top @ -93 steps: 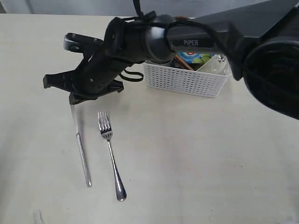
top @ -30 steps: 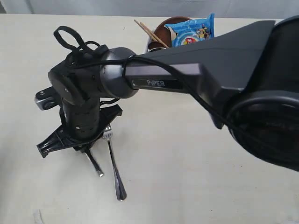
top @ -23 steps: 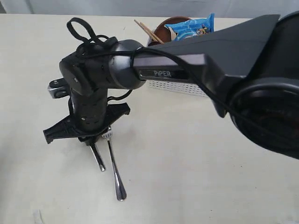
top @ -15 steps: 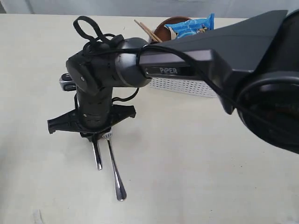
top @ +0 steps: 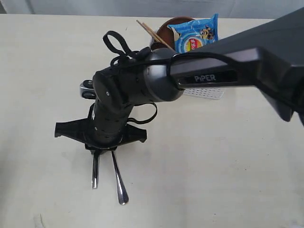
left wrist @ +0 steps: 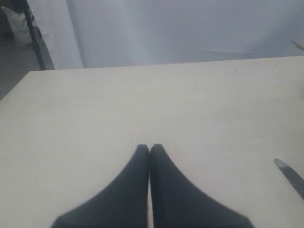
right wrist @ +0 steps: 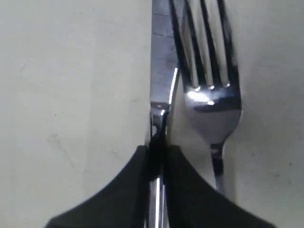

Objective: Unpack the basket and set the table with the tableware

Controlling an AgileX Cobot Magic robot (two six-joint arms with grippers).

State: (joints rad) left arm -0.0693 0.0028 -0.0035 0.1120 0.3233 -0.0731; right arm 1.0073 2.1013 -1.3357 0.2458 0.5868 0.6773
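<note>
Knife [right wrist: 161, 52] is pinched in the right gripper [right wrist: 158, 147], whose fingers are clamped on it just beside the fork [right wrist: 211, 99]. We cannot tell whether it touches the table [top: 213, 166]. From outside, we see only both handles. The arm hides their upper ends and most of the basket [top: 205, 93]. Left gripper [left wrist: 150, 151] is pressed together, holding nothing.

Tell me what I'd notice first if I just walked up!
The big black arm fills the middle, with its right gripper pinching the knife next to the fork on the table. Behind it, a bright blue chip bag and chopsticks poke out of the white basket.
</note>
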